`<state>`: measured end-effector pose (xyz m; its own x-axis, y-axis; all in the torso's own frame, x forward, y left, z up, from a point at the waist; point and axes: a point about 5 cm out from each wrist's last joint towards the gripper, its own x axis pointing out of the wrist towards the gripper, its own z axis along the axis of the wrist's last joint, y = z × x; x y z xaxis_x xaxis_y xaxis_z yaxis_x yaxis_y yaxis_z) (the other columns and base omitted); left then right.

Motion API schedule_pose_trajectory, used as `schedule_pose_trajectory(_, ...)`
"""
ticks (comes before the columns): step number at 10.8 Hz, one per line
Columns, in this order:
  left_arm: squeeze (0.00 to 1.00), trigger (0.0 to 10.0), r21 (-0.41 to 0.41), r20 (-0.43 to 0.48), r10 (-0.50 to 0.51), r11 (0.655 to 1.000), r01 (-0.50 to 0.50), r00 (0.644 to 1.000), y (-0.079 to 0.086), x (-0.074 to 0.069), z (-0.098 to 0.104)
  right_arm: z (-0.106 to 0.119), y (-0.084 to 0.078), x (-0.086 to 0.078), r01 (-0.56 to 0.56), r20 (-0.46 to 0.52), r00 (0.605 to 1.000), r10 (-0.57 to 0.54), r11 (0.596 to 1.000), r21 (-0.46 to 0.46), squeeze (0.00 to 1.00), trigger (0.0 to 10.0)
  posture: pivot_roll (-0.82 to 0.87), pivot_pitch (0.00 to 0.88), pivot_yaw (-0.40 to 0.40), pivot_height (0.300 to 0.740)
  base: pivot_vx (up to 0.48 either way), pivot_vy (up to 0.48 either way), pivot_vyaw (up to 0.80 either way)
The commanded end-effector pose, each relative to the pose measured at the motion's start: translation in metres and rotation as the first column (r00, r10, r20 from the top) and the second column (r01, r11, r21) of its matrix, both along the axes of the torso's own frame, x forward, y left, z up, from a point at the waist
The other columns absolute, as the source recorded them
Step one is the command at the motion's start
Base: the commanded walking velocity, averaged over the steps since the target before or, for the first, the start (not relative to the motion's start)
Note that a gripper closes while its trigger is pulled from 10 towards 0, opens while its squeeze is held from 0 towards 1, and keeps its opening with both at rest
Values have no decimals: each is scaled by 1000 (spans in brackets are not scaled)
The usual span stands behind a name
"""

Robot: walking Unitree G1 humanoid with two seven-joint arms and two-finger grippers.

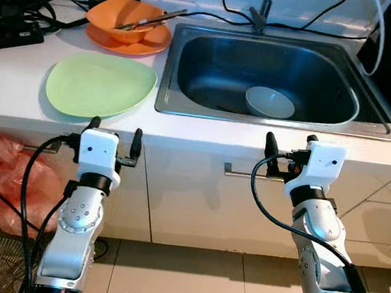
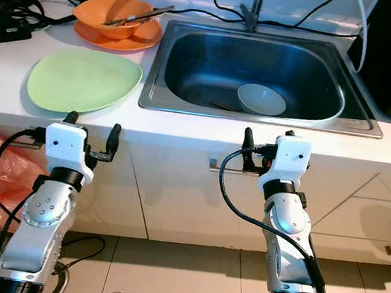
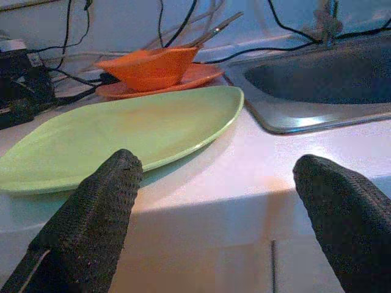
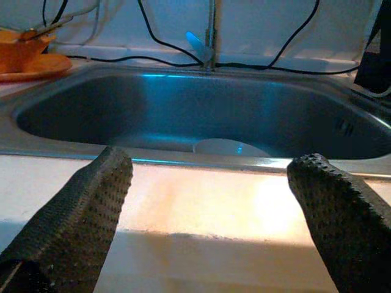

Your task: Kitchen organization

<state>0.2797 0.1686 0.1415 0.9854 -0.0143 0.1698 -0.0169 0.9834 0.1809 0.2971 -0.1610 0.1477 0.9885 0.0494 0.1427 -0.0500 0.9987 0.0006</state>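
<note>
A light green plate (image 1: 100, 84) lies on the white counter (image 1: 204, 130) left of the steel sink (image 1: 268, 119). Behind it an orange bowl (image 1: 125, 19) with utensils in it sits on an orange plate (image 1: 133, 42). A pale grey bowl (image 1: 270, 102) rests in the sink basin. My left gripper (image 1: 114, 138) is open at the counter's front edge, just before the green plate (image 3: 122, 131). My right gripper (image 1: 289, 151) is open at the counter's edge in front of the sink (image 4: 201, 116), nothing between its fingers.
Black cables and a power strip (image 1: 12, 29) lie at the counter's back left. A faucet base (image 1: 259, 17) stands behind the sink. An orange plastic bag (image 1: 3, 175) hangs below the counter on the left. Cabinet fronts with a metal handle (image 1: 238, 170) face me.
</note>
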Motion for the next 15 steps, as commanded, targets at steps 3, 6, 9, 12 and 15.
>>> schedule_pose_trajectory(3,0,10000,-38,-5,-17,999,17,1000,-4,0,-1,-3,3,1,-9,-16,1000,9,1000,1,1000,10000,86,102,1,740,0,0,0)
schedule_pose_trajectory(6,0,10000,-149,-46,-30,989,23,998,-7,5,-7,-17,11,-1,-34,-70,997,36,999,19,1000,10000,87,98,-1,740,0,0,0)
schedule_pose_trajectory(9,0,10000,-136,-51,-33,990,26,998,-6,6,-8,-18,12,-1,-35,-73,997,37,999,22,1000,10000,88,91,3,740,0,0,0)
schedule_pose_trajectory(12,0,10000,-116,-53,-27,993,20,998,-4,7,-9,-17,11,2,-27,-69,997,29,999,21,1000,10000,90,86,2,740,0,0,0)
schedule_pose_trajectory(15,0,10000,-109,-52,-25,994,19,998,-4,8,-9,-17,11,3,-27,-65,997,28,999,19,1000,10000,92,86,2,740,0,0,0)
